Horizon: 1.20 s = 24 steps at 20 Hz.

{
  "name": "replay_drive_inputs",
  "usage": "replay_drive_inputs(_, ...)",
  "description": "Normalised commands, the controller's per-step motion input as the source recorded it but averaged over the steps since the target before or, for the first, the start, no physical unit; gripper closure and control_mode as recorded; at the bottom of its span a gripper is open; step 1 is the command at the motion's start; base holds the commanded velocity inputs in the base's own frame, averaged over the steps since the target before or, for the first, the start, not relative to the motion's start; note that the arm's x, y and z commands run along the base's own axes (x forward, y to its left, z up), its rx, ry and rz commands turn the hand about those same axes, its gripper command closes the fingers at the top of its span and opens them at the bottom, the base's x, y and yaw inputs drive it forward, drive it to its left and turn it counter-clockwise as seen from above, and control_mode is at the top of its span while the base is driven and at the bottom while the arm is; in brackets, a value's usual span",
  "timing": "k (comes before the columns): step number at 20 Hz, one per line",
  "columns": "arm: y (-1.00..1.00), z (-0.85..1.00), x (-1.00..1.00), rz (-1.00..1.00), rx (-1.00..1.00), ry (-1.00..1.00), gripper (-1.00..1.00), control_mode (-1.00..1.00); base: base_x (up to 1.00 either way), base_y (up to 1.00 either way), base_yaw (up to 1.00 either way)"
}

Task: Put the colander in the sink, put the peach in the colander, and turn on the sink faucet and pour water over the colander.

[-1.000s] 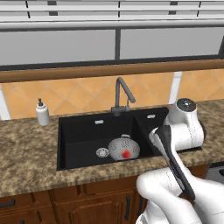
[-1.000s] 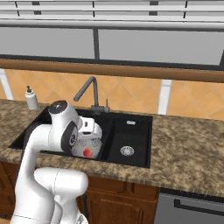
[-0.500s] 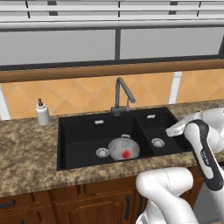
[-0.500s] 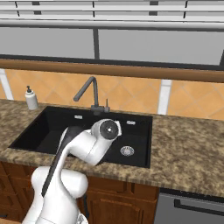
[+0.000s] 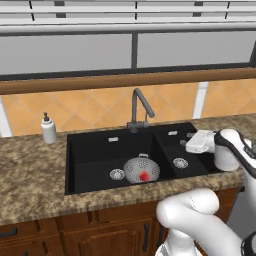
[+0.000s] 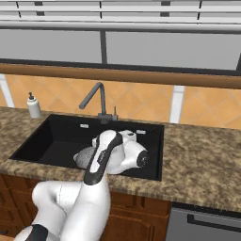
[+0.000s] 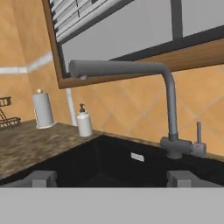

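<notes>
The tall dark grey gooseneck faucet (image 7: 168, 105) stood at the black sink's (image 5: 90, 150) twelve o'clock edge. Its thin, rigid side lever (image 7: 198, 131) probably suited a light push. The jaws' state could not be told.

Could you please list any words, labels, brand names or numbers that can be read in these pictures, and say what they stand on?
None can be read. The soap dispenser, the sink faucet, the sink and the colander with the peach carry no visible text or markings.
</notes>
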Motion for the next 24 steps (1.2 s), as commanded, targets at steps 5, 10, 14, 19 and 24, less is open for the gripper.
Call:
replay_drive_inputs(5,0.0,0.19,0.56,0.03,0.12,-0.03,-1.0,-1.0,0.0,0.0,0.0)
replay_drive_inputs(10,-0.01,0.01,0.38,0.0,-0.03,0.0,-1.0,-1.0,0.0,0.0,0.0)
replay_drive_inputs(14,0.0,-0.03,0.43,0.0,-0.12,0.0,-1.0,-1.0,0.0,0.0,0.0)
replay_drive_inputs(19,0.02,0.0,0.53,-0.01,-0.05,0.0,-1.0,-1.0,0.0,0.0,0.0)
replay_drive_inputs(24,0.0,-0.02,0.34,0.0,0.0,0.01,-1.0,-1.0,0.0,0.0,0.0)
